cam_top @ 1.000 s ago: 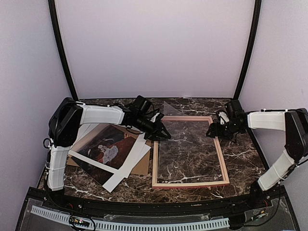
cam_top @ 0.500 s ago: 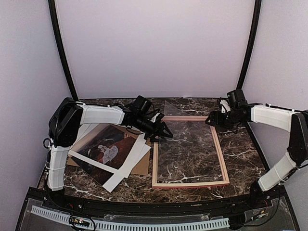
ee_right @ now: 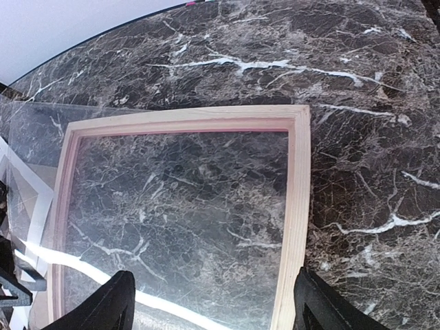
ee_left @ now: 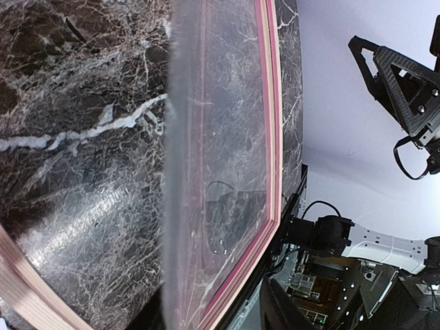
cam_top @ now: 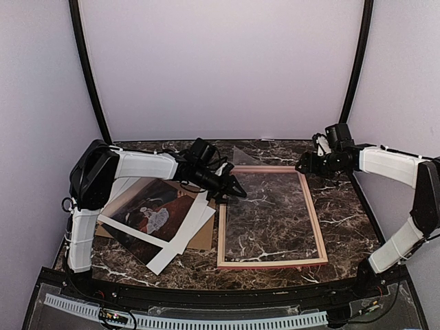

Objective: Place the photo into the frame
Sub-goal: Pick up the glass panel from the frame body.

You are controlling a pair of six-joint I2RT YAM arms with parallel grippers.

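The photo (cam_top: 157, 212) lies face up at the left of the marble table, on top of a pile. To its right the pink frame (cam_top: 271, 262) lies flat with a clear sheet (cam_top: 268, 213) inside its rails. My left gripper (cam_top: 238, 192) is above the frame's left rail, towards the far corner, and its jaws are open on either side of the sheet's edge (ee_left: 169, 206). The left wrist view shows the frame's rail (ee_left: 273, 103) running beside it. My right gripper (cam_top: 301, 167) hovers open over the frame's far right corner (ee_right: 297, 192), holding nothing.
A white mat border (cam_top: 182, 237) and a brown cardboard board (cam_top: 204, 237) lie under the photo. One corner of the clear sheet (ee_right: 34, 130) sticks out past the frame's far rail. Black poles (cam_top: 89, 75) and lilac walls close in the back and sides.
My right gripper has risen and drawn back from the frame's right rail towards its far right corner. My left gripper's jaws have parted, and that arm has hardly moved.
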